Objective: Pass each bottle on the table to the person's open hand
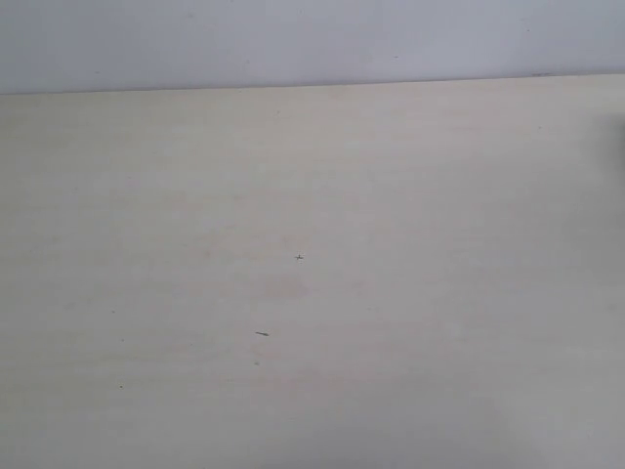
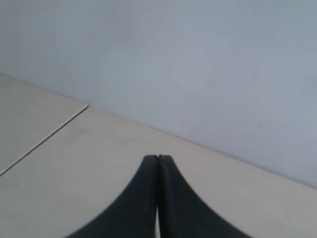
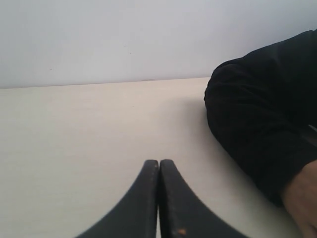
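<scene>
Pale beige table (image 1: 391, 195) runs to a grey-white wall (image 1: 293, 39). Over it the left gripper (image 2: 157, 157) and right gripper (image 3: 159, 161) are clenched, tips pressed together; a black sleeve (image 3: 262, 119) rests near the right one.

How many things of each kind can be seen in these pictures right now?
Grippers: 2, the left gripper and the right gripper, both shut
Tables: 1, the table
People's arms: 1, a person's arm in a black sleeve
Total: 4
</scene>
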Available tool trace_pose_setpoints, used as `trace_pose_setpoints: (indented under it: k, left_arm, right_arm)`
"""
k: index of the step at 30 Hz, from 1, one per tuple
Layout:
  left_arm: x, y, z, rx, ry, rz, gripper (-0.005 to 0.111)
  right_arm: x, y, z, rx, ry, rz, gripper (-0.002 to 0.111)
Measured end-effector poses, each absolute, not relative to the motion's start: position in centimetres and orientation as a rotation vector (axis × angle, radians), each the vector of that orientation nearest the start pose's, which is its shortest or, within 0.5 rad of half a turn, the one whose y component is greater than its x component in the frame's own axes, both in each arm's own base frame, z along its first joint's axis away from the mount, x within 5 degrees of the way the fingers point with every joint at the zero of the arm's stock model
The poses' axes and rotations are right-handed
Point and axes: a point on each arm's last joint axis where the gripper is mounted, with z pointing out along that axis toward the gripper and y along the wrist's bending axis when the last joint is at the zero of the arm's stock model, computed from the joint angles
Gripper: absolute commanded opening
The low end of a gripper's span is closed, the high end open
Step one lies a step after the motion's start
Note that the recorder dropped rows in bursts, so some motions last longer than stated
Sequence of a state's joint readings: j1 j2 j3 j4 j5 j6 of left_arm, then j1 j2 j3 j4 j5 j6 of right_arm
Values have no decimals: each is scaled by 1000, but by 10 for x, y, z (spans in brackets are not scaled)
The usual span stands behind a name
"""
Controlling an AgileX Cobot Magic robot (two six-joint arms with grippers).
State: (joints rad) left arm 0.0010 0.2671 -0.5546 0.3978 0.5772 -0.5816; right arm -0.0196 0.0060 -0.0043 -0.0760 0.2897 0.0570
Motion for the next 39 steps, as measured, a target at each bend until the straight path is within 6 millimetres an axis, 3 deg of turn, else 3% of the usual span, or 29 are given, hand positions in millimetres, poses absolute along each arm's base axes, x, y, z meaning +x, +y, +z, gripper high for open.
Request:
trace_pose_setpoints:
  k: [4, 7, 11, 15, 19, 24, 39]
  left_arm:
    - [27, 18, 324, -400, 1613, -48, 0]
    - [24, 14, 316, -424, 1616, -125, 0]
    - [31, 9, 294, -450, 1688, -211, 0]
    - [48, -3, 261, -243, 1709, -244, 0]
    - [58, -4, 225, -137, 1737, -163, 0]
    - [61, -3, 198, -62, 1785, -88, 0]
    - [62, -2, 191, 7, 1772, -21, 0]
  right_arm:
    - [55, -3, 188, 19, 1774, -45, 0]
    - [55, -3, 188, 19, 1774, -45, 0]
    - [55, -3, 188, 19, 1776, -45, 0]
    - [55, -3, 188, 19, 1776, -45, 0]
    - [55, -3, 188, 19, 1776, -45, 0]
    - [55, -3, 188, 19, 1776, -45, 0]
    - [55, -3, 188, 19, 1776, -45, 0]
